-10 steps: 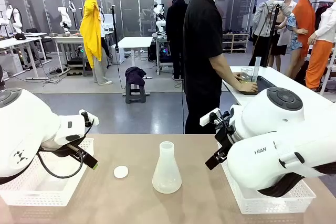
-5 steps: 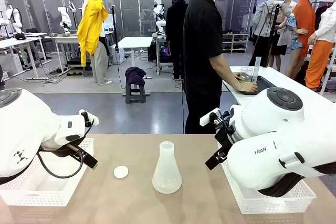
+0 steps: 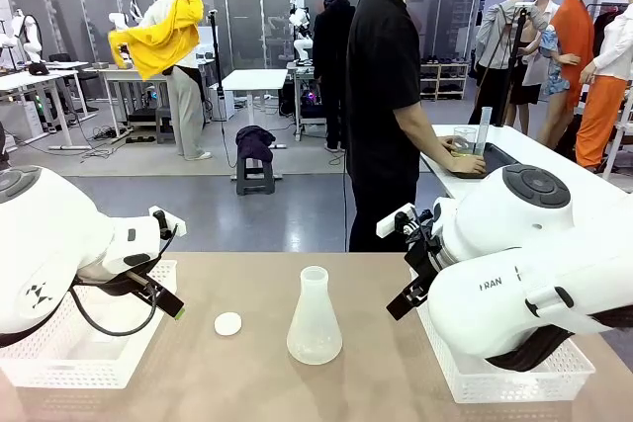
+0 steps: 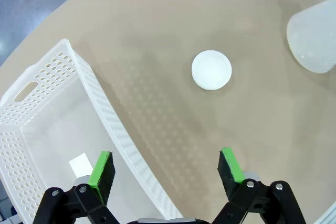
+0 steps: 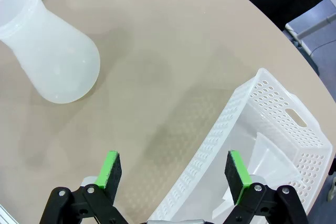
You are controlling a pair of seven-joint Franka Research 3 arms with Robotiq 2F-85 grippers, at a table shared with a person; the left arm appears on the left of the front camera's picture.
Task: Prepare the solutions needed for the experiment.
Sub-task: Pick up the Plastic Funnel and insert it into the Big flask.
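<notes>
An empty translucent conical flask [image 3: 315,318] stands upright mid-table, with a small white round stopper [image 3: 227,323] lying to its left. A person in black stands at the far side, turned to a side table, hands at a beaker [image 3: 464,139] that seems to hold a little pale greenish solution, beside a tall cylinder [image 3: 483,128]. My left gripper [image 4: 166,164] hovers open over the edge of a white basket [image 4: 121,136], with the stopper [image 4: 211,70] ahead of it. My right gripper [image 5: 173,168] is open too, above bare table between the flask [image 5: 50,56] and another basket [image 5: 237,121].
The left basket [image 3: 120,372] sits at the table's left front and the right basket [image 3: 459,374] at its right front; a white funnel-like piece [image 5: 269,156] lies in the right one. Both bulky white arms overhang the baskets.
Neither arm nor anything on the table has moved. Far in the background a person swings a yellow garment.
</notes>
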